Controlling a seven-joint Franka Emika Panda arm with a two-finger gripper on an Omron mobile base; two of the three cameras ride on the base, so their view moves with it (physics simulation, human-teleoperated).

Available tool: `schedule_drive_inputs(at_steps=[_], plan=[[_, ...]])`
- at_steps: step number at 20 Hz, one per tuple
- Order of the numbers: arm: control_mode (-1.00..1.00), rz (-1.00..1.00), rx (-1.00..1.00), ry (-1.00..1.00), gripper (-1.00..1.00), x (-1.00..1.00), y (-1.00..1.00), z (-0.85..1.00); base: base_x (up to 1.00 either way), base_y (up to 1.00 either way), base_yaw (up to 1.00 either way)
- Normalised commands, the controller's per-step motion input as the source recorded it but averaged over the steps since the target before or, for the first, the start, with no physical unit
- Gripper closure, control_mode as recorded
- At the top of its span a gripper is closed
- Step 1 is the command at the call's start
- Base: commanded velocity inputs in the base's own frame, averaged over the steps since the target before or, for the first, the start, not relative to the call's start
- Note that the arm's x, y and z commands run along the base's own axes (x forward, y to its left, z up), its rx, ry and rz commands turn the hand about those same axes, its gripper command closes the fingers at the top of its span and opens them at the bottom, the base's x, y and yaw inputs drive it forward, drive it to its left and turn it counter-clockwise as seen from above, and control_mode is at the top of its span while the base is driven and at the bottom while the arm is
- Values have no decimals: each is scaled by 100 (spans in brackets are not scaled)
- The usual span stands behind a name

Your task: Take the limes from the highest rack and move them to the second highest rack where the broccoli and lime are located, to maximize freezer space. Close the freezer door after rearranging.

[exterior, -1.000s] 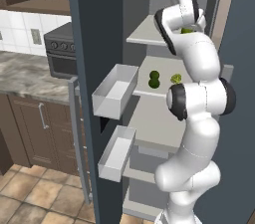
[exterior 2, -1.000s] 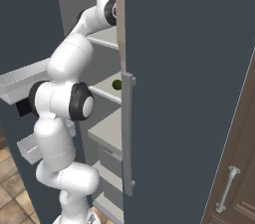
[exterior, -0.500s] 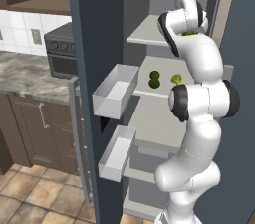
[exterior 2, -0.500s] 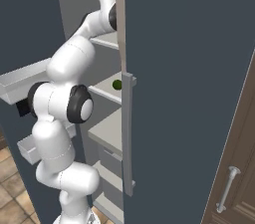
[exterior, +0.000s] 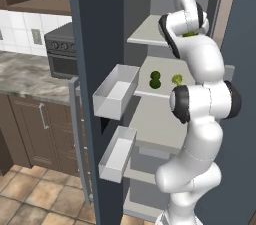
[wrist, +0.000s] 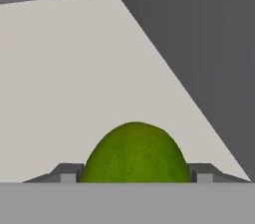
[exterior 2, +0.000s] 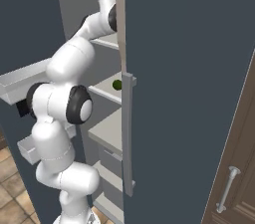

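Note:
In the hand view a green lime lies on the pale top rack, near the grey side wall. My gripper is shut on it, with a dark fingertip against each side. From the left base view the arm reaches up to the highest rack, where a bit of this lime shows beside the hand. On the second highest rack sit a dark lime and the broccoli. That lime shows in the right base view too. The freezer door stands open.
Two white door bins stick out from the open door, left of the arm. The second door with its handle stands close on the arm's right. A stove and a marble counter lie further left.
The arm has pushed a little deeper onto the top rack, and the jaws have come together onto the lime.

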Motion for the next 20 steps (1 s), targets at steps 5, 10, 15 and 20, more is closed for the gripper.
schedule_drive_inputs(at_steps=[5,10,15,20], plan=[[-100,0,0,-5,100,-45,17,-20,0,0,0],[-100,-2,0,-8,100,-72,41,-15,0,0,0],[-100,-5,5,-12,100,-97,24,0,0,0,0],[-100,-3,5,-4,100,-100,28,-1,0,0,0]])
